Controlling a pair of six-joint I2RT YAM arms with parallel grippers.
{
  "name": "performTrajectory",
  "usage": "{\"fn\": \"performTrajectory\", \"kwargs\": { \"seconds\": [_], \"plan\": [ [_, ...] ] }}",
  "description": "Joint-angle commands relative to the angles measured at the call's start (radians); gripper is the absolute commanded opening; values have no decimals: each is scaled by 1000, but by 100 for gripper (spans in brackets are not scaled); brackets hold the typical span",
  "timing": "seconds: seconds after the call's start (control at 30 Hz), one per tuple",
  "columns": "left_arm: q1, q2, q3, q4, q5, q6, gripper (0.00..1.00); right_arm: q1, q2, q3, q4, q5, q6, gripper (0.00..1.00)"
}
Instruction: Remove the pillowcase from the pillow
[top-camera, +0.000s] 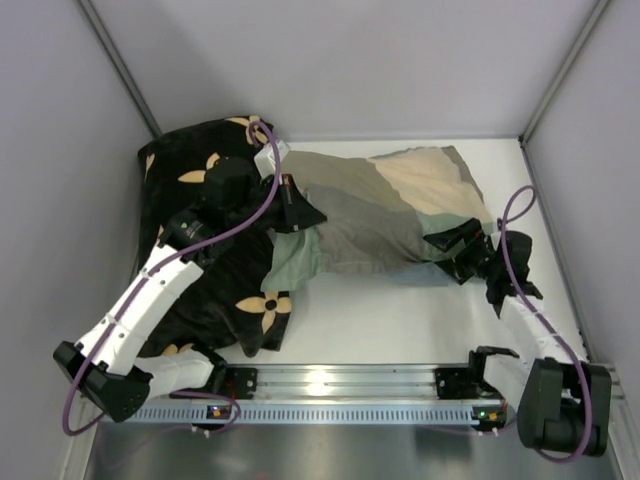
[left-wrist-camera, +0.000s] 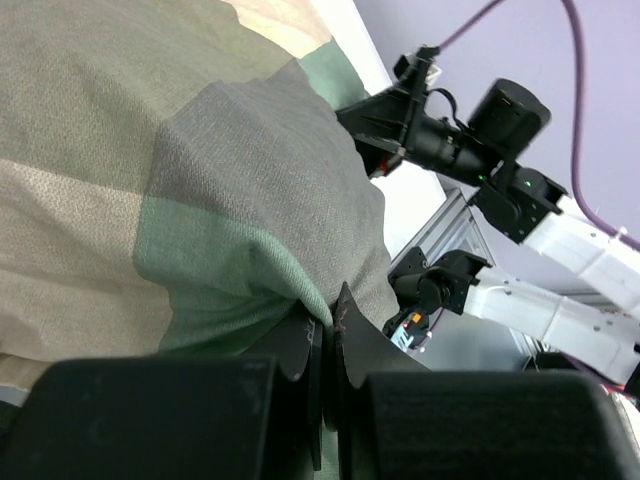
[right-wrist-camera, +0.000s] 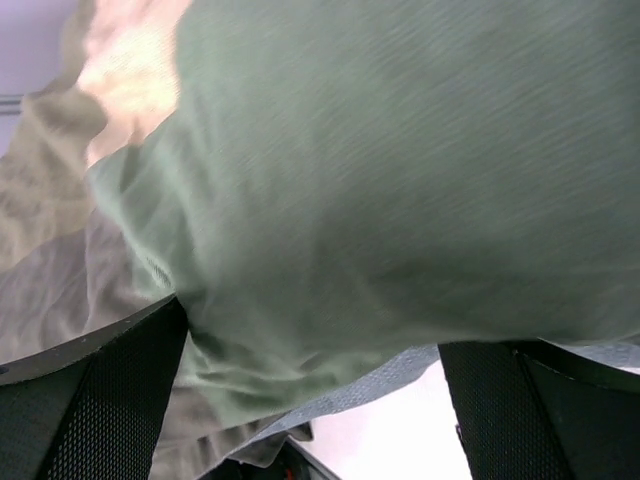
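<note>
On the white table (top-camera: 400, 320), the left end effector (left-wrist-camera: 328, 335) is clamped on the pillowcase's (top-camera: 390, 215) left end. The right end effector (top-camera: 457, 248) sits spread apart at its right end.

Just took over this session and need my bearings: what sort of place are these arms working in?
Most likely a lab test cell, not a home: plain grey walls box in a white table, and an aluminium rail runs along its near edge.
</note>
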Motion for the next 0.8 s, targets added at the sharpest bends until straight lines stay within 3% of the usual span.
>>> {"fn": "performTrajectory", "kwargs": {
  "seconds": [0.0,0.13,0.27,0.4,0.5,0.6,0.77],
  "plan": [
    [-9,-64,37,86,80,0,0,-8,87,52,125,32,23,99],
    [-9,-88,35,86,129,9,0,-8,109,115,93,45,-13,93],
    [-9,-105,28,84,157,11,0,-8,23,198,-51,76,-131,67],
    [-10,-114,0,84,161,0,0,-9,-97,270,-97,91,-174,49],
    [-17,-111,-29,84,163,-14,0,-9,-99,339,-134,99,-197,30],
    [-29,-104,-40,86,163,-18,0,-9,-64,382,-133,68,-190,1],
    [-44,-90,-37,86,166,-26,0,-11,-50,475,-162,50,-199,0]
  ]
}}
